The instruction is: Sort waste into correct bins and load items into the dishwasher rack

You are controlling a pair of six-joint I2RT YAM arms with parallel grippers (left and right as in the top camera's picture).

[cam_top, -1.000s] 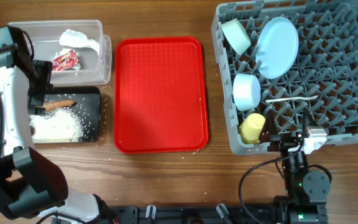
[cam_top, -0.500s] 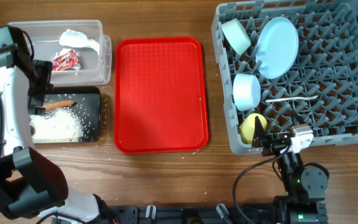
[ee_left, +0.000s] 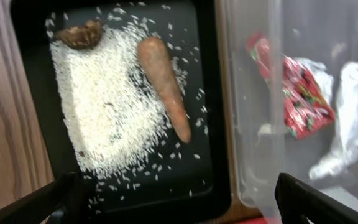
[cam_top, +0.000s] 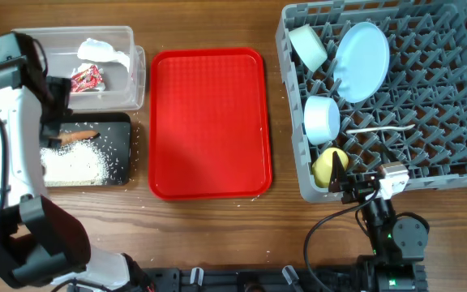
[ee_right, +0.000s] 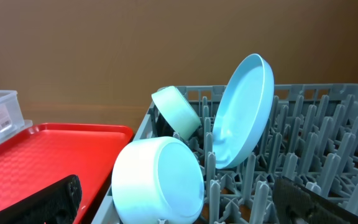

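The grey dishwasher rack (cam_top: 444, 81) holds the greenish-white bowl (cam_top: 308, 47), the blue plate (cam_top: 361, 50), the blue bowl (cam_top: 322, 118), the yellow cup (cam_top: 329, 166) and the white spoon (cam_top: 379, 128). The clear bin (cam_top: 128, 36) holds the white tissue (cam_top: 104, 53) and the red wrapper (cam_top: 86, 78). The black bin (cam_top: 118, 123) holds the carrot piece (ee_left: 163, 84), the rice (ee_left: 104, 118) and the dark chunk (ee_left: 79, 34). My left gripper (ee_left: 179, 205) is open and empty over both bins. My right gripper (ee_right: 179, 208) is open and empty at the rack's front edge, beside the cup.
The flat red tray (cam_top: 209, 122) lies between the bins and the rack. A few rice grains lie on the wood around the black bin and the tray's front edge. In the right wrist view the blue bowl (ee_right: 160, 180) is close in front of the fingers.
My right gripper has turned slightly beside the yellow cup. My left arm has shifted slightly over the bins.
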